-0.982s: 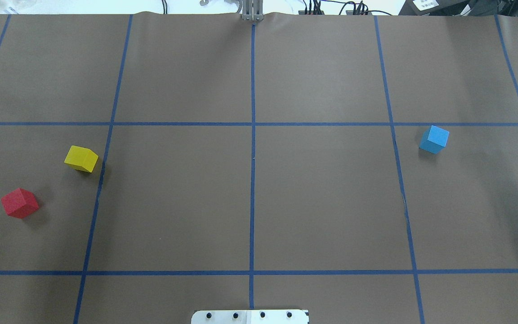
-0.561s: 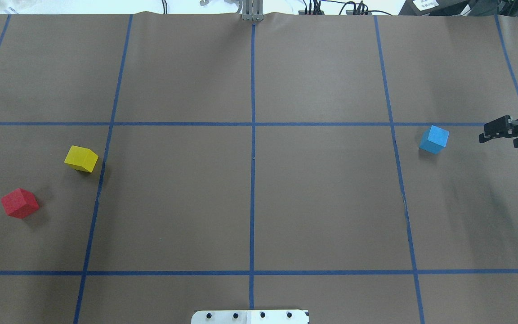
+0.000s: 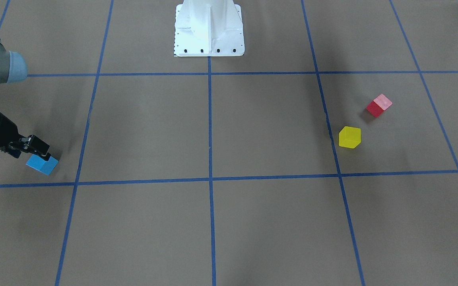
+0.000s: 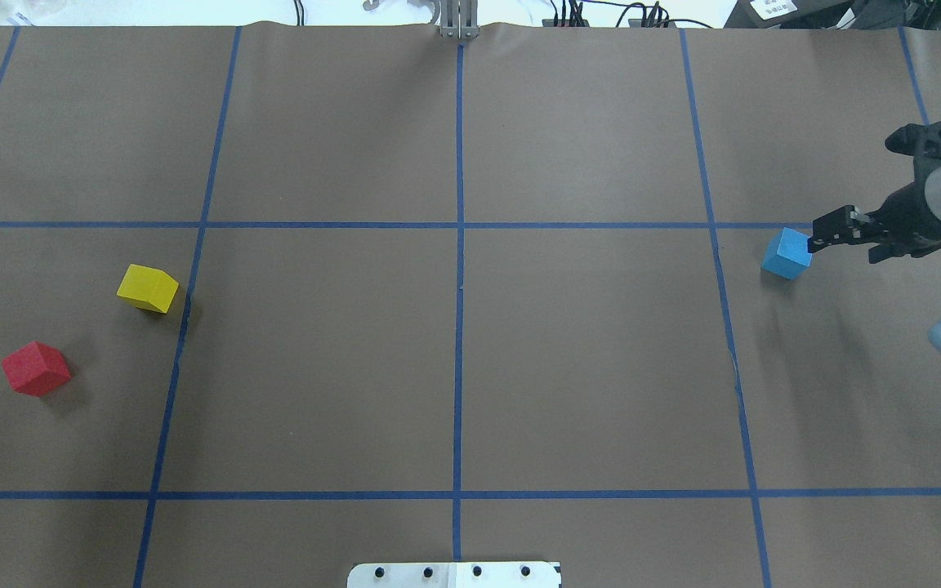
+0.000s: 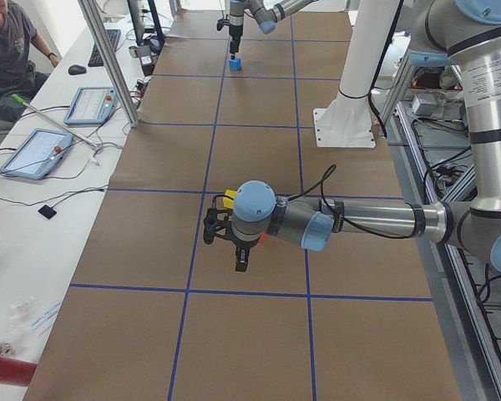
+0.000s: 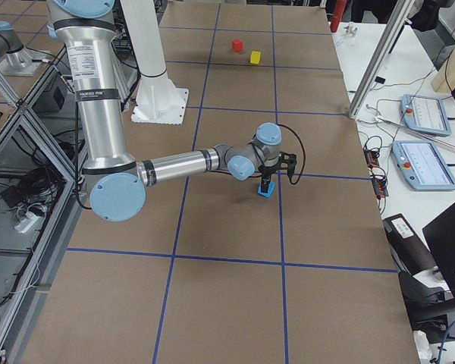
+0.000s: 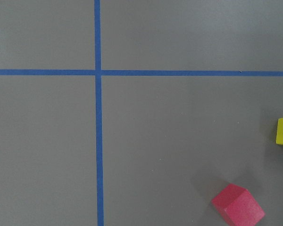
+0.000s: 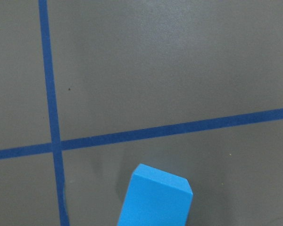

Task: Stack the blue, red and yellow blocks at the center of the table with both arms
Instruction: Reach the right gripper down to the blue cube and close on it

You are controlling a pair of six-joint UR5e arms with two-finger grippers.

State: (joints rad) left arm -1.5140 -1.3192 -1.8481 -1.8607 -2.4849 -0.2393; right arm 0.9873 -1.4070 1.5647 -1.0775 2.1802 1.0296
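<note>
Your right end effector (image 4: 820, 237) hangs just at the blue block (image 4: 787, 254), far right on the bench (image 4: 585, 367). It is open. The left end effector (image 5: 217, 227), also open, hovers near the yellow block (image 4: 148, 287) and red block (image 4: 36, 368).

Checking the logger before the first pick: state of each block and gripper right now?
blue block: on the table, not lifted
red block: on the table, untouched
yellow block: on the table, untouched, apart from red block
right gripper: looks open, at the blue block
left gripper: near yellow block; open
</note>
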